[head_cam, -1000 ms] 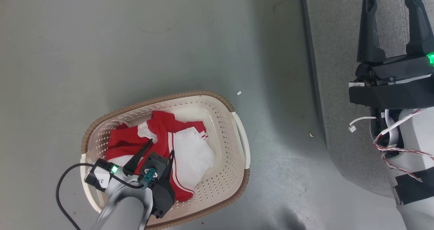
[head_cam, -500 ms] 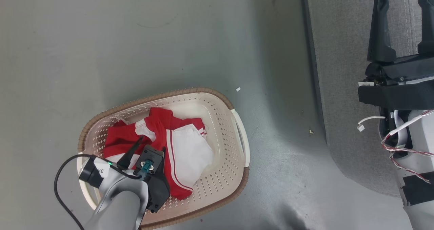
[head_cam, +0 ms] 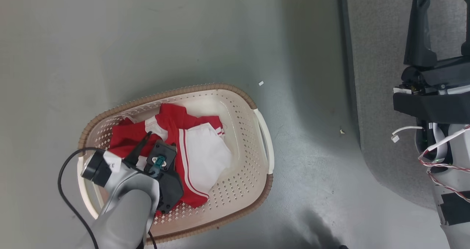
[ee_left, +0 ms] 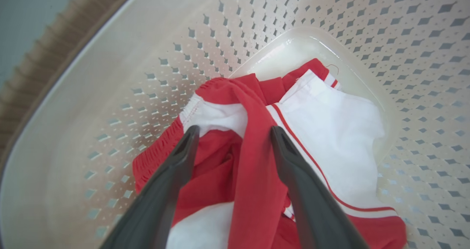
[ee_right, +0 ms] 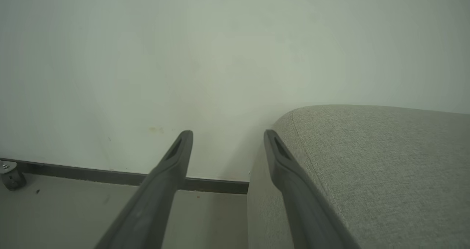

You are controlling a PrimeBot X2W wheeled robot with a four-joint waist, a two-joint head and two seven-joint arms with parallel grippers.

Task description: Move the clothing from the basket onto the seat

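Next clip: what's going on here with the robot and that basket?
The robot's left gripper is down inside the basket, which stands on the floor beside the seat. Its fingers are open on either side of a red fold of the clothing and have not closed on it yet. The right gripper is open and empty, up by the edge of the seat. All the clothing in view lies in the basket.
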